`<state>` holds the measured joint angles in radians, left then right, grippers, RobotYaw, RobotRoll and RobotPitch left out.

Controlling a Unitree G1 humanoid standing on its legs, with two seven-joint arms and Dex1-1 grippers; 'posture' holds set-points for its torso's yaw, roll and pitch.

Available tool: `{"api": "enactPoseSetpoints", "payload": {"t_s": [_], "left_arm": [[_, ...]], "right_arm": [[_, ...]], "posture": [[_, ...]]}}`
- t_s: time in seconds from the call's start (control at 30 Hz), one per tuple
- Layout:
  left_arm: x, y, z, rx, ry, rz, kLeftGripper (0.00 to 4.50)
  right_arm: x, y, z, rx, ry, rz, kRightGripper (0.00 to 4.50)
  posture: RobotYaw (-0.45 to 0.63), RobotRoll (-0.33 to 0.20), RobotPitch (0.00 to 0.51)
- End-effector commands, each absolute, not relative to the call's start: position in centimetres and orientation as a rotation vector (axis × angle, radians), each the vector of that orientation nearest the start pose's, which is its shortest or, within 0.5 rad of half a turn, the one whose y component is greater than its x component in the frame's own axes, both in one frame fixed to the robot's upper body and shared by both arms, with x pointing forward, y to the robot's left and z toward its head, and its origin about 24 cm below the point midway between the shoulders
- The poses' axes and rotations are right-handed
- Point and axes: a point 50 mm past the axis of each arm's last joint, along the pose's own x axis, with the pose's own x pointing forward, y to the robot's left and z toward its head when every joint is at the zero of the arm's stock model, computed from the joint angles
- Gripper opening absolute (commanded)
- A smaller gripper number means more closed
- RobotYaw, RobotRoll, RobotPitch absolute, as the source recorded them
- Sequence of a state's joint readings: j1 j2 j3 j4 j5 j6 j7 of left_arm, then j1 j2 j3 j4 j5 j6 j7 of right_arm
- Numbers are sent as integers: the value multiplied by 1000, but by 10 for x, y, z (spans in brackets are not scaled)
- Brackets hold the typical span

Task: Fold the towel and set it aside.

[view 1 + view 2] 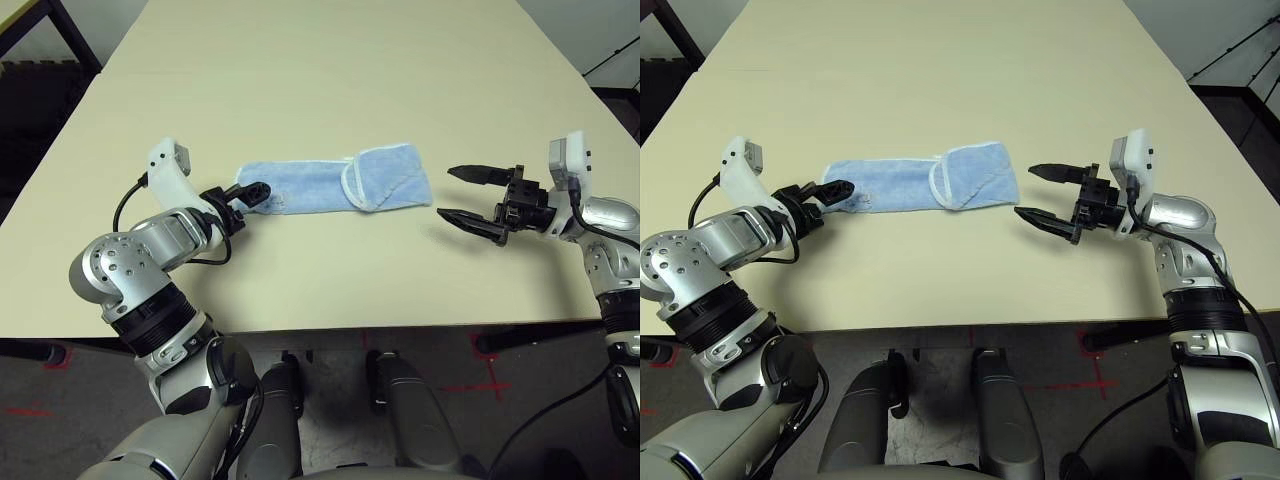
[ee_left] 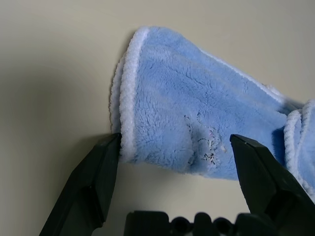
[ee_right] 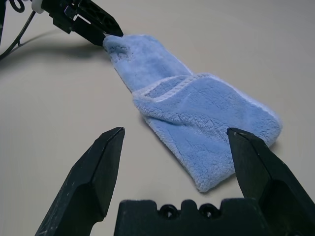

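Counter (image 1: 300, 60): a wide, pale cream top, bare around the cloth.

Towel (image 1: 335, 180): light-blue terry, lying flat near the middle of the counter as a long narrow band running left to right. Its right part is folded over, with a white stitched edge curving across the band. A small dark embroidered motif shows near the left end in the left wrist view.

Left claw (image 1: 250, 192): at the towel's left end, its two black fingers spread wide. In the left wrist view the end of the band sits between the fingers; one finger (image 2: 93, 177) is at the white-edged corner, the other over the cloth, in from its near long edge. Whether either presses on the cloth, I cannot tell. Nothing is clamped.

Right claw (image 1: 462, 193): spread wide and holding nothing, pointing at the towel's right end from just beside it, apart from the cloth, above the counter.
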<state>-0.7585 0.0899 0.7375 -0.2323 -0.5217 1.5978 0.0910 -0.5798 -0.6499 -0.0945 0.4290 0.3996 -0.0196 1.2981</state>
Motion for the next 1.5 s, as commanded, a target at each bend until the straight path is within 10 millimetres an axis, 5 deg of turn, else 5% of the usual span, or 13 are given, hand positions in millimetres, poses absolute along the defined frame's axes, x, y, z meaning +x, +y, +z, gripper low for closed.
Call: {"api": "enactPoseSetpoints", "payload": {"t_s": [0.03,0.4,0.5,0.8,0.97,1.5], "left_arm": [[300,212,155,-576,573,-37,4500],[294,222,144,-537,621,44,4316],[295,221,142,-525,635,53,3515],[301,214,145,-503,647,46,69],[303,210,158,-359,584,19,69],[294,150,197,499,291,-336,69]], "right_arm": [[313,-246,169,-323,-115,1090,4478],[316,-244,170,-330,-118,1092,4497],[317,-244,170,-334,-121,1090,4500],[314,-246,169,-341,-121,1079,4500],[314,-245,168,-337,-121,1076,4500],[316,-242,165,-330,-115,1073,4500]], "posture": [[-193,0,217],[-182,0,209],[-188,0,207],[-202,0,203],[-202,0,204],[-192,0,212]]}}
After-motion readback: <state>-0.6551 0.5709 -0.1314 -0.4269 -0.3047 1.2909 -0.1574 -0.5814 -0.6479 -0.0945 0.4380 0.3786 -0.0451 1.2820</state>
